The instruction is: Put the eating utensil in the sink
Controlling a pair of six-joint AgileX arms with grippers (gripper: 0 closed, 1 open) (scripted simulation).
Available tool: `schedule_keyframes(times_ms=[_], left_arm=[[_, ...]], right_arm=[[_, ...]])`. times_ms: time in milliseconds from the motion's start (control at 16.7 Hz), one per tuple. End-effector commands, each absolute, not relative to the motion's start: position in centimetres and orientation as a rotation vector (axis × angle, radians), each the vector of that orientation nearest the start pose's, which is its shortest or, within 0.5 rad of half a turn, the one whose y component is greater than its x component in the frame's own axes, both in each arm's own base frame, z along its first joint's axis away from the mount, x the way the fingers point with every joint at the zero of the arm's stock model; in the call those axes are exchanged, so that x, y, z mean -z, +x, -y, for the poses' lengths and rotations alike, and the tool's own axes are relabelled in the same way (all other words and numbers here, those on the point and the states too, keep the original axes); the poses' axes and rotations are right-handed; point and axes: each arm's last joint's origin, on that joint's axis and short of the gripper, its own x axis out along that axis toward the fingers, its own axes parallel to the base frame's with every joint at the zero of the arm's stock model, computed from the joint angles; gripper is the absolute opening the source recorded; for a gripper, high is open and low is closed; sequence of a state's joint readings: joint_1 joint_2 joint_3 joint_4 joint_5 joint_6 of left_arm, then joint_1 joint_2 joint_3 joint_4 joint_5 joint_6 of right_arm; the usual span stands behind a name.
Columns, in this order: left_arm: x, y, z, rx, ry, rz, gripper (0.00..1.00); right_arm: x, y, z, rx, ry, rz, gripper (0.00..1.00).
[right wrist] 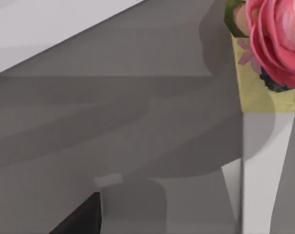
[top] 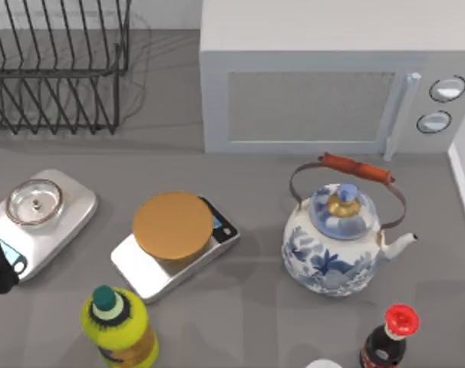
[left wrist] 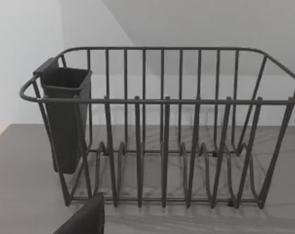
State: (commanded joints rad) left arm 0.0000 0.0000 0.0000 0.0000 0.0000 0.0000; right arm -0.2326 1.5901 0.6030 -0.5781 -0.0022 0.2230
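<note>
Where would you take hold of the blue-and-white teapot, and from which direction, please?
I would grip the teapot by its bail handle, probably coming straight down from above. The handle arches upright over the lid, with open space beneath its red grip, while the round body looks too wide for two fingers.

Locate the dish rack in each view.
Top view: rack in the far left corner, left of the microwave, cut by the frame edge.
Left wrist view: rack centred, dark cup hung on one end.
Right wrist view: no rack.
Shared landmark: grey table.
</note>
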Motion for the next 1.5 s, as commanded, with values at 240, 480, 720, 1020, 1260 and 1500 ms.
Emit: schedule_keyframes(times_ms=[240, 480, 720, 1020, 1260, 1500], left_arm=[[-16.0, 10.6, 0.1, 0.0, 0.0, 0.0, 1.0], [-16.0, 10.6, 0.1, 0.0, 0.0, 0.0, 1.0], [-16.0, 10.6, 0.1, 0.0, 0.0, 0.0, 1.0], [-16.0, 10.6, 0.1, 0.0, 0.0, 0.0, 1.0], [-16.0, 10.6, 0.1, 0.0, 0.0, 0.0, 1.0], [-16.0, 10.6, 0.1, 0.0, 0.0, 0.0, 1.0]], right_arm=[[-9.3, 21.1, 5.0, 0.355, 0.358, -1.536, 0.0], [-9.3, 21.1, 5.0, 0.355, 0.358, -1.536, 0.0], [-11.5, 21.3, 5.0, 0.362, 0.347, -1.499, 0.0], [-14.0, 22.0, 5.2, 0.362, 0.347, -1.496, 0.0], [-18.2, 21.8, 5.2, 0.364, 0.348, -1.522, 0.0], [-21.3, 21.3, 5.0, 0.363, 0.347, -1.501, 0.0]])
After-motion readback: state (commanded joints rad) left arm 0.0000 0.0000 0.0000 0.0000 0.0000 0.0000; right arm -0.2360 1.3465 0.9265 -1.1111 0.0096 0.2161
